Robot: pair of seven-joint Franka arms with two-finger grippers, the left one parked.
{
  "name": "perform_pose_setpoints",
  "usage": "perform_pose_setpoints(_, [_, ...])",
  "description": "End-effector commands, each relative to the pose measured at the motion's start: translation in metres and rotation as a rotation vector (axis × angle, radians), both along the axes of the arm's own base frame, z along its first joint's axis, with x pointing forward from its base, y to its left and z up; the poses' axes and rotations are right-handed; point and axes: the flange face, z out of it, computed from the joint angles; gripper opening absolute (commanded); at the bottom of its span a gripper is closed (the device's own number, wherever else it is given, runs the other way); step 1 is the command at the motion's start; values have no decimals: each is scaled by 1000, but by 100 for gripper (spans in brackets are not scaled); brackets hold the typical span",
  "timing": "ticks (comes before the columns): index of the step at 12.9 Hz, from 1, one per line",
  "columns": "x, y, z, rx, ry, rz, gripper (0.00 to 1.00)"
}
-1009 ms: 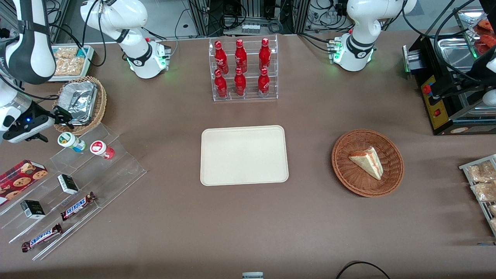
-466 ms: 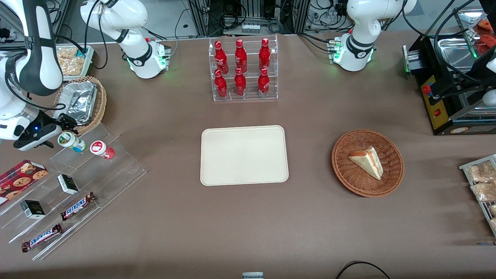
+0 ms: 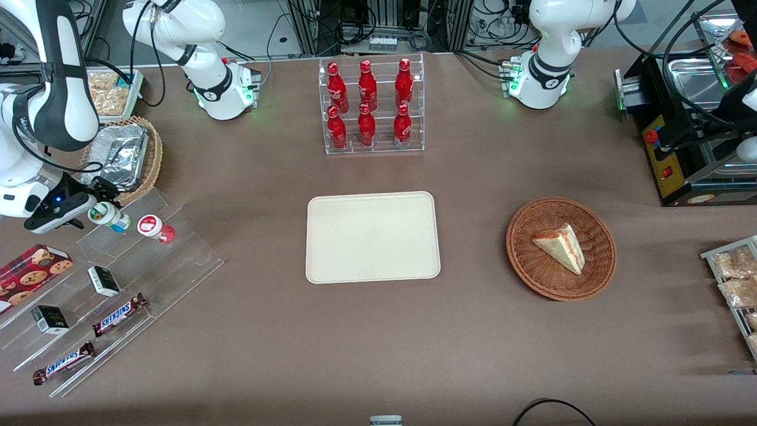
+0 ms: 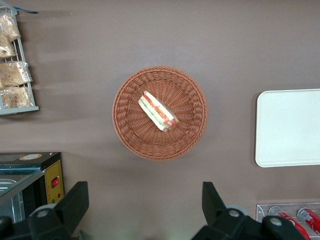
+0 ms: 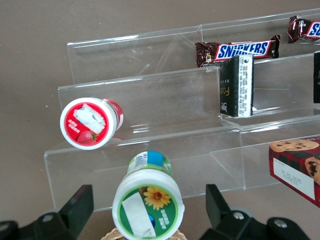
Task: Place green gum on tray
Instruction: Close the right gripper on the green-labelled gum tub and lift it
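The green gum is a small bottle with a white lid and green-blue label, on the top step of a clear acrylic stand at the working arm's end of the table. In the right wrist view its lid sits between the two open fingers, with gaps on both sides. My gripper is at the bottle's lid end, open and not touching it. The cream tray lies bare in the middle of the table.
A red-lidded gum bottle lies beside the green one. Snickers bars, small dark boxes and a cookie box are on the stand. A wicker basket with a foil tray is close by. A cola rack and sandwich basket stand elsewhere.
My gripper has come down and moved toward the green gum, so its fingers now sit on either side of the lid. The bottle has not moved.
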Motion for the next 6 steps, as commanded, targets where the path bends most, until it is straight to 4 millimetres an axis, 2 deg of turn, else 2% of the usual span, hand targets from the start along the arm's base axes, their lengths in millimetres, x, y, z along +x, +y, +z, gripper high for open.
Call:
perform_pose_setpoints(1, [-2, -4, -2, -7, -9, 11, 99])
perform_pose_setpoints(2, [-2, -4, -4, -5, -5, 11, 92])
perform_pose_setpoints(3, [-2, -3, -4, -5, -3, 14, 79])
perform_pose_setpoints(4, [-3, -3, -4, -4, 0, 25, 59])
perform_pose_setpoints(6, [-3, -3, -4, -5, -1, 31, 6])
